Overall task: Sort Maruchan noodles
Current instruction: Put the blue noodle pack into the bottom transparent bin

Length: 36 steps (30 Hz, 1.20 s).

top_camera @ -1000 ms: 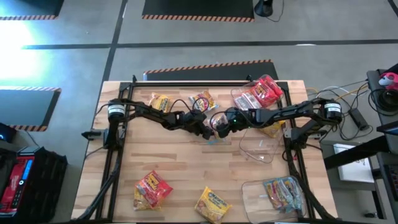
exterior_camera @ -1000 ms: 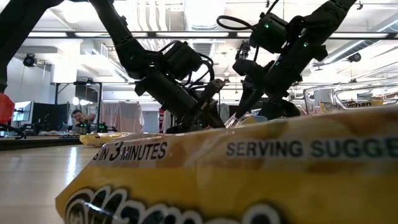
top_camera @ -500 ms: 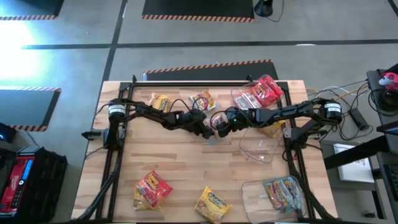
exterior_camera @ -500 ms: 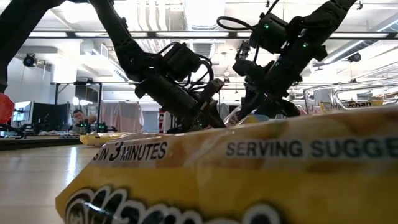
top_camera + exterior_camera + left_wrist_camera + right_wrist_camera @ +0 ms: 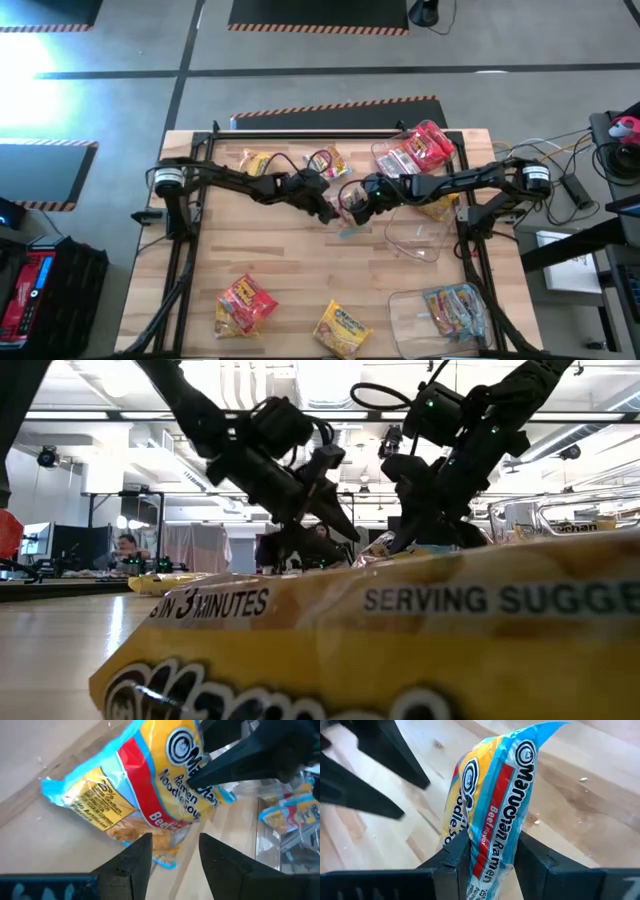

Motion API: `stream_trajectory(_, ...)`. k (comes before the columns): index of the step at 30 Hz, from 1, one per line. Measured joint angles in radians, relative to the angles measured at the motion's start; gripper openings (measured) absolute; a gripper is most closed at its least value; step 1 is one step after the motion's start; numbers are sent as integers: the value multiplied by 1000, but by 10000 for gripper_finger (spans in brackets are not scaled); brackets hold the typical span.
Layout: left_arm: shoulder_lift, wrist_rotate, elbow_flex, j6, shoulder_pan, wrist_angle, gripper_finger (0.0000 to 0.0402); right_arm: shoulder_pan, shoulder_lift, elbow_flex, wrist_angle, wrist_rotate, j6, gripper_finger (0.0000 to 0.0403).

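At mid-table my right gripper (image 5: 353, 207) is shut on a light-blue and yellow Maruchan beef noodle packet (image 5: 495, 785), also seen in the left wrist view (image 5: 150, 785). My left gripper (image 5: 329, 209) hovers just left of it, open, with its fingertips (image 5: 425, 784) a little apart from the packet. Loose packets lie flat on the table: two yellow ones at the far left (image 5: 255, 163) and far middle (image 5: 328, 160), a red and yellow one (image 5: 243, 303) and a yellow one (image 5: 342, 328) near the front edge. My right gripper pinches the packet's two flat faces (image 5: 489, 851) between its two fingers, near one end. The fingers slant down from the table's right side. The packet stands on edge and reaches away beyond the fingertips; whether its lower edge touches the table I cannot tell.
Three clear tubs stand on the right: one with red packets at the far right (image 5: 420, 150), one mid-right (image 5: 418, 238) with a yellow packet at its far rim (image 5: 437, 208), and one with light-blue packets at the near right (image 5: 452, 305). Bare wood lies at the centre and left.
My right gripper has shut on the light-blue packet and stayed in place. My left gripper has risen and drawn back a little from the packet toward the table's left, its fingers as far apart as before.
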Motion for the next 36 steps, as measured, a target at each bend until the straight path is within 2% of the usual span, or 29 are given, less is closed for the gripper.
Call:
stream_trajectory(8, -102, -68, 0, 24, -1, -204, 146, 0, -87, 0, -20, -58, -10, 110)
stream_trajectory(12, -131, -119, 1, 35, -1, -285, 146, 3, -155, 0, -18, -136, 7, 110)
stream_trajectory(18, -135, -146, 1, 28, -1, -291, 146, 61, -254, 0, -13, -234, 64, 109)
stream_trajectory(25, -127, -173, 1, 10, -1, -300, 146, 199, -348, 0, -8, -322, 198, 109)
stream_trajectory(36, -127, -200, 1, -18, -1, -299, 146, 486, -376, 0, -11, -327, 480, 109)
